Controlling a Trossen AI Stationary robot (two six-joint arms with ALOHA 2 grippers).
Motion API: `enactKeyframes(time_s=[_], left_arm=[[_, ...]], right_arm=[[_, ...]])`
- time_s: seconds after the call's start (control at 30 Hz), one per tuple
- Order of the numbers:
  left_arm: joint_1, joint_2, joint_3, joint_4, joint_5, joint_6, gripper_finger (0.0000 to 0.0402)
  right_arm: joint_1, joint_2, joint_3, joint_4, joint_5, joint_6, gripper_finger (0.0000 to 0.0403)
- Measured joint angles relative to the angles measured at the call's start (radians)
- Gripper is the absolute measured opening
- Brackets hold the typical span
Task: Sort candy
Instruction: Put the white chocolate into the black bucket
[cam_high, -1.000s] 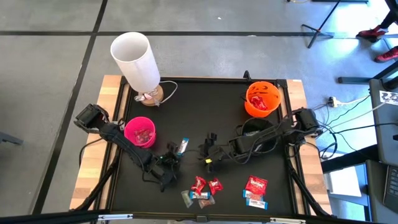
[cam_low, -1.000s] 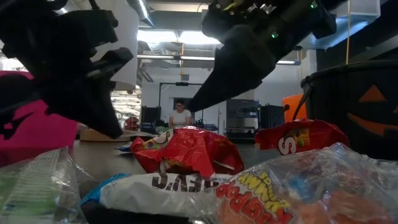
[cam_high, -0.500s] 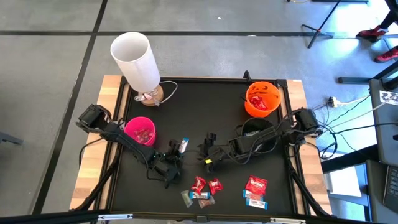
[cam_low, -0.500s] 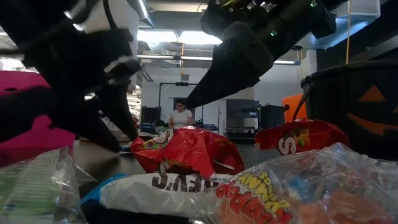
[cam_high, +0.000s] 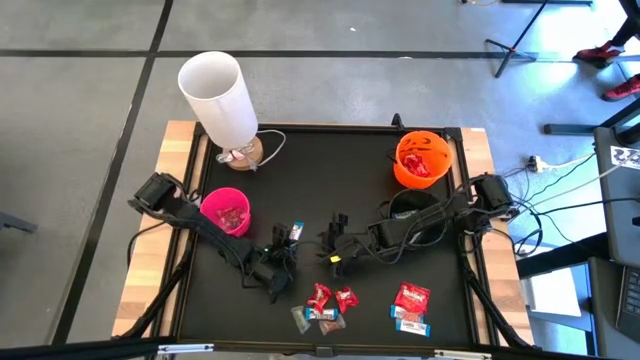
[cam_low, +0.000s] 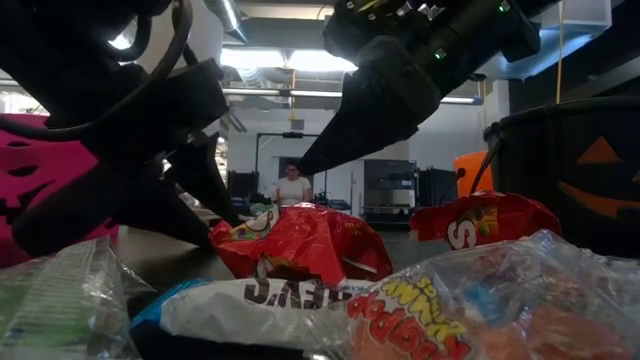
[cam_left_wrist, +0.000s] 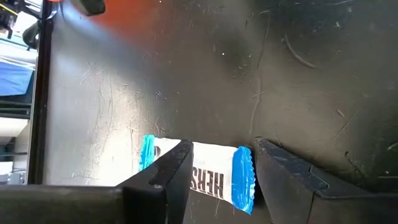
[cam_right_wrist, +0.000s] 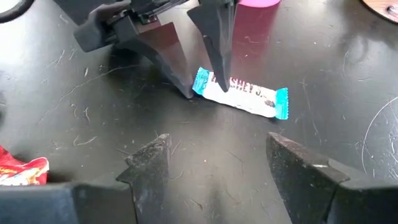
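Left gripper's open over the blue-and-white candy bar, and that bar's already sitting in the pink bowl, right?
Not quite. The left gripper is open over the blue-and-white candy bar, but the bar lies on the black table, outside the pink bowl. The right wrist view shows it.

Grey floor (cam_high: 80, 150) with dark seams; ceiling strip lights (cam_low: 262, 58) glow

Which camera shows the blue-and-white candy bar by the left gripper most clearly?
The right wrist view: the blue-and-white candy bar lies whole on the black mat, the open left gripper at one end. The left wrist view cuts it off behind a finger; the high view shows a speck; the low view hides it.
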Motion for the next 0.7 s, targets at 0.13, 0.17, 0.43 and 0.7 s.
enactKeyframes(time_s=[0.13,0.17,0.43,0.7], left_arm=[[0.0,0.021,0.002,-0.002,0.004,-0.004,0.0153],[0.0,0.024,0.003,-0.003,0.005,-0.005,0.0146],[0.006,0.025,0.003,-0.017,0.053,-0.009,0.0083],[0.019,0.025,0.003,-0.025,0.074,-0.032,0.0008]], right_arm=[[0.0,0.0,0.0,0.0,0.0,0.008,0.0257],[0.0,0.0,0.0,0.0,0.0,0.008,0.0257],[0.0,-0.001,0.0,0.0,0.0,0.009,0.0257],[0.0,-0.001,0.0,0.0,0.0,0.01,0.0257]])
